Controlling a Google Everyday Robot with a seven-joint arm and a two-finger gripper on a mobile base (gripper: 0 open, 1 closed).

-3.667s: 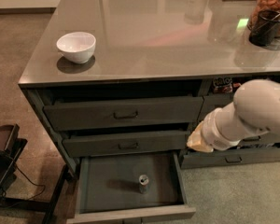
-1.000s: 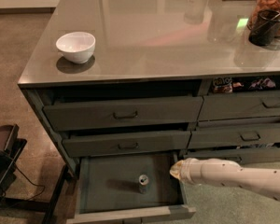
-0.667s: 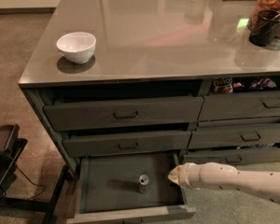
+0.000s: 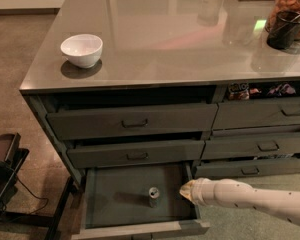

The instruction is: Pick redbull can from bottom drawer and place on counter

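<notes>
Your claw point(image 4: 186, 190) is the pale tip of the white arm point(image 4: 250, 200) that reaches in from the lower right of the picture. It hangs over the right end of the open bottom drawer point(image 4: 115, 204), close to that drawer's right wall. From this angle you cannot tell whether the claw is open or closed. It is not on the can, and nothing shows in its grasp.

By my reading, you are early in the job. The bottom drawer is pulled out and its floor is in plain view, so access is done. The can point(image 4: 153, 196) stands upright on the drawer floor, a little right of the middle, with its shiny top facing up. Nothing has been grasped yet. The grip, the lift out of the drawer and the placing on the counter point(image 4: 165, 39) all remain.

The can is near the claw and on its left side in the picture, with a strip of bare drawer floor between them. They are apart, not touching. The claw looks somewhat higher than the can's top, though depth is hard to judge from this one view.

On the counter, a white bowl point(image 4: 82, 49) sits near the front left corner and dark containers point(image 4: 285, 24) stand at the far right. The stretch between them looks a fair spot for setting the can down.
</notes>
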